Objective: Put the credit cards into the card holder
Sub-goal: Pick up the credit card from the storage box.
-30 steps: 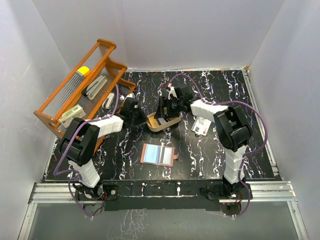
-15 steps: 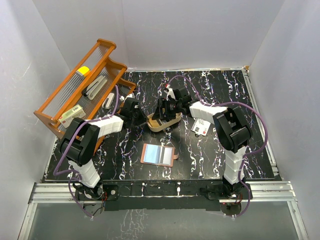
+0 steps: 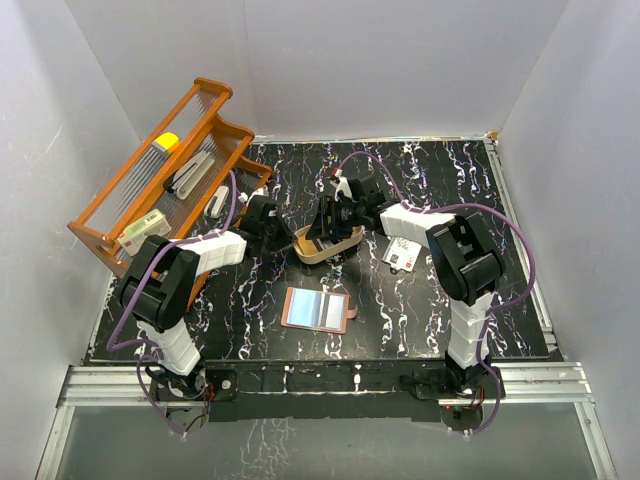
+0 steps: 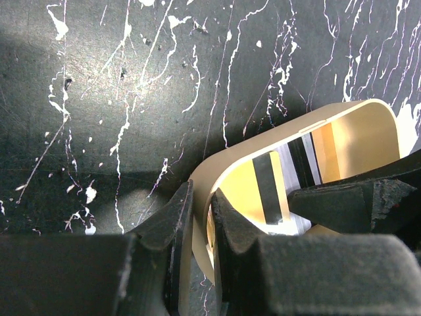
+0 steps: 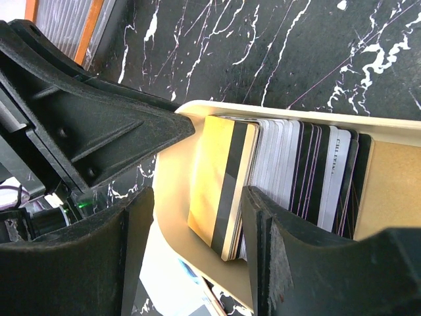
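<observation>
The left hand (image 4: 200,217) pinched shut on the tray (image 4: 289,127) rim at 9 o'clock; right hand (image 5: 197,201) stood part-open astride credit cards (image 5: 289,171) inside; card holder (image 3: 316,309) lay open at 6 o'clock, well apart

Glossy plastic credit cards (image 5: 220,191) sit in a smooth cream tray (image 4: 358,141) on a marbled, slightly shiny table (image 4: 131,79).

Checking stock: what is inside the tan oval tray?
A packed row of thin plastic cards; the front yellow card with a black stripe covers the faces behind it, so only their edges show.
</observation>
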`<state>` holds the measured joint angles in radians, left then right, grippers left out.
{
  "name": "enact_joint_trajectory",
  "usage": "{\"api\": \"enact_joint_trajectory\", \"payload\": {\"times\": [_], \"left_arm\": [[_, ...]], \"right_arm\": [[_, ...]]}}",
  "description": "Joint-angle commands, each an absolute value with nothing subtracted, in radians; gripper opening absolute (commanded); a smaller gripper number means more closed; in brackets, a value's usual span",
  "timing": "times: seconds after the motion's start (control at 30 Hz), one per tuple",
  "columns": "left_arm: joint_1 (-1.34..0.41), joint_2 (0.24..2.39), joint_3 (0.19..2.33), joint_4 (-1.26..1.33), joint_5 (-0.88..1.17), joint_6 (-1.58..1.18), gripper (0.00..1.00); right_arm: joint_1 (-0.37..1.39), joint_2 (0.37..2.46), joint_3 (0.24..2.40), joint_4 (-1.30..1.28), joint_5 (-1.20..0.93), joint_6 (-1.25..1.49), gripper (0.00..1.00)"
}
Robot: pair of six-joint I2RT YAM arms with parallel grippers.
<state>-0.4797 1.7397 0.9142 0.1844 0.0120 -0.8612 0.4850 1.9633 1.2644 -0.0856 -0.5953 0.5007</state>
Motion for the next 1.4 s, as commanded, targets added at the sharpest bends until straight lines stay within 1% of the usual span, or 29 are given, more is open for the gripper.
{"api": "enact_joint_trajectory", "payload": {"times": [0.0, 0.8, 1.0, 1.1, 1.17, 1.23, 1.37], "left_arm": [[-0.483, 1.721, 0.895, 0.183, 0.056, -0.902, 0.00], [-0.483, 1.714, 0.881, 0.188, 0.064, -0.902, 0.00], [-0.482, 1.713, 0.878, 0.189, 0.067, -0.904, 0.00], [-0.483, 1.706, 0.875, 0.187, 0.067, -0.905, 0.00], [-0.483, 1.701, 0.875, 0.183, 0.067, -0.905, 0.00], [-0.483, 1.697, 0.875, 0.183, 0.067, -0.905, 0.00], [-0.482, 1.692, 0.872, 0.182, 0.072, -0.905, 0.00]], "right_arm": [[0.500, 1.921, 1.257, -0.058, -0.660, 0.527, 0.53], [0.500, 1.888, 1.178, 0.083, -0.684, 0.640, 0.50], [0.500, 1.904, 1.182, 0.055, -0.669, 0.635, 0.49], [0.500, 1.907, 1.189, 0.006, -0.616, 0.609, 0.47], [0.500, 1.904, 1.190, -0.024, -0.574, 0.588, 0.44], [0.500, 1.902, 1.190, -0.045, -0.544, 0.572, 0.37], [0.500, 1.887, 1.183, -0.072, -0.480, 0.555, 0.17]]}}
